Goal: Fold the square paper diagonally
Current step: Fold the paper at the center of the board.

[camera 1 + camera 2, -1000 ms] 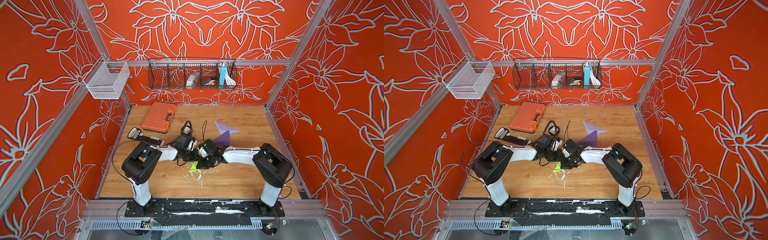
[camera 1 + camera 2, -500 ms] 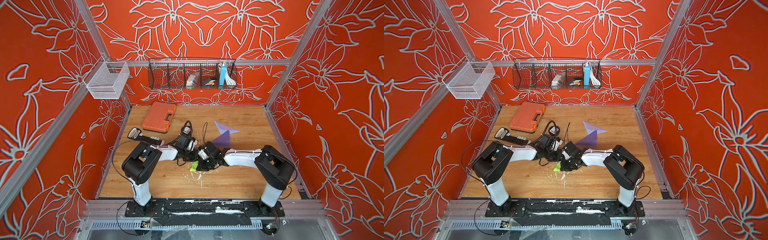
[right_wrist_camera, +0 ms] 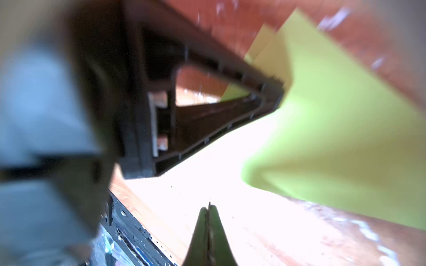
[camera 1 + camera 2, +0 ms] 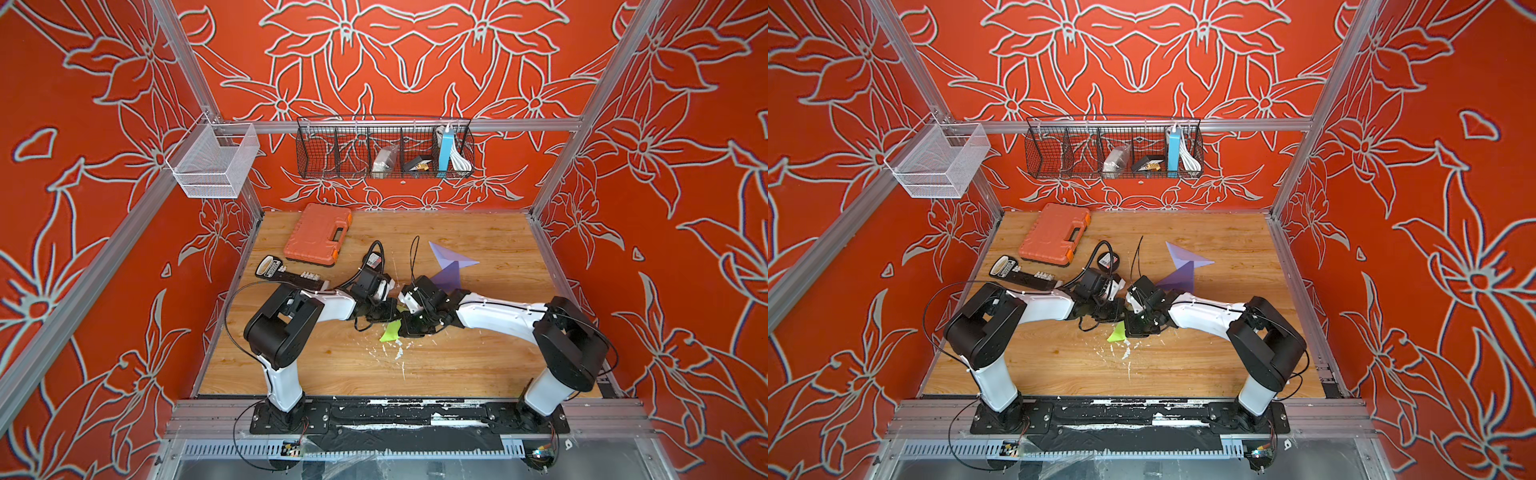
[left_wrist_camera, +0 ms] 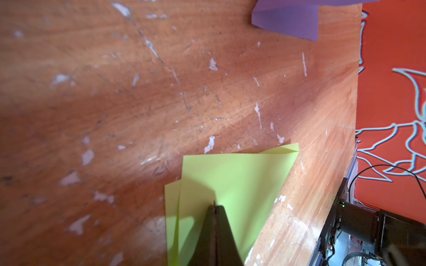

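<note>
Right arm [image 4: 498, 316] has shifted: since a second ago its elbow has swung outward and its wrist has lifted a touch, away from the left one, while the left arm [image 4: 328, 305] holds its place. Both reach in low over the middle of the wooden table [image 4: 478, 365], wrists almost nose to nose.

Under them lies the green paper [image 4: 390, 332], flat on the table between the two wrists, near the table's middle. It's already doubled over into a triangle. The left wrist view shows the green paper [image 5: 237, 179] in two layers, and they don't quite match: a sliver of the lower sheet peeks out along one side and at one corner.

Left gripper [image 5: 214, 207] has its fingers pinched together with nothing between them, the tip pressing down on the top layer. Right gripper [image 3: 209, 207] is also closed up tight and empty, its tip over bare table just beside the sheet.

So this looks like the creasing stage, and here's the danger. If that right tip sweeps in, it could shove the paper out from under the single pinning point and turn it, locking the mismatch into the crease. With the wrists this close, they could also knock together.
</note>
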Robot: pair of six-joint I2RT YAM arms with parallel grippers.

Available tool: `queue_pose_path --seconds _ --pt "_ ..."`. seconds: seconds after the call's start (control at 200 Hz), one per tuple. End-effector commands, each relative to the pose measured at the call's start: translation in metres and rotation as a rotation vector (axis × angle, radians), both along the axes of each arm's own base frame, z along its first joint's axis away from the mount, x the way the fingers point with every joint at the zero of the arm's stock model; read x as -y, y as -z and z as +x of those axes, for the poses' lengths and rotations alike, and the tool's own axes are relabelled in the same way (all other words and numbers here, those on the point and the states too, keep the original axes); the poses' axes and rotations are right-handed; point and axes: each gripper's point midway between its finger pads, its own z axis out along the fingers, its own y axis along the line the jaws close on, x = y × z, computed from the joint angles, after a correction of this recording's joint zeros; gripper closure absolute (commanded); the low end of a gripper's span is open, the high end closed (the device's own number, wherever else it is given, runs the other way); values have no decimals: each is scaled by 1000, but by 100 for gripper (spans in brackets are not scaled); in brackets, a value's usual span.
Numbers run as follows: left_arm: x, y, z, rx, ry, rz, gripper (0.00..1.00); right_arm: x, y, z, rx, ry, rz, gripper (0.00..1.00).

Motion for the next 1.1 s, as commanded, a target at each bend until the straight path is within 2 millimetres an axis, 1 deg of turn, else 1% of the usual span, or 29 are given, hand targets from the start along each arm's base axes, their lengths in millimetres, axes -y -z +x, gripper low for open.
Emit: queue_pose_path --seconds 0.0,0.285,0.375,0.485,0.616,0.846,0.931,1.026,1.096 --pt "-26 37 -18 -91 -25 149 100 14 6 3 -2 -8 -52 100" --pt "-23 31 -19 -73 -16 129 100 27 25 15 -5 5 -112 100" --pt "-21 27 -19 -60 -10 116 100 32 33 16 -14 4 -137 100" --pt "-17 14 -19 -28 6 85 100 38 43 15 -29 4 -165 100" --pt "-15 -7 -23 8 5 47 100 44 48 13 -39 9 -190 100" --pt "-9 -32 -34 23 30 22 100 42 50 12 -54 2 -184 100" --pt "-3 -35 -39 22 51 14 100 42 50 12 -56 1 -184 100" --pt "2 -33 -45 6 65 8 100 41 49 12 -58 -3 -180 100" --pt "2 -28 -48 -11 61 13 100 41 49 11 -59 -3 -175 100"
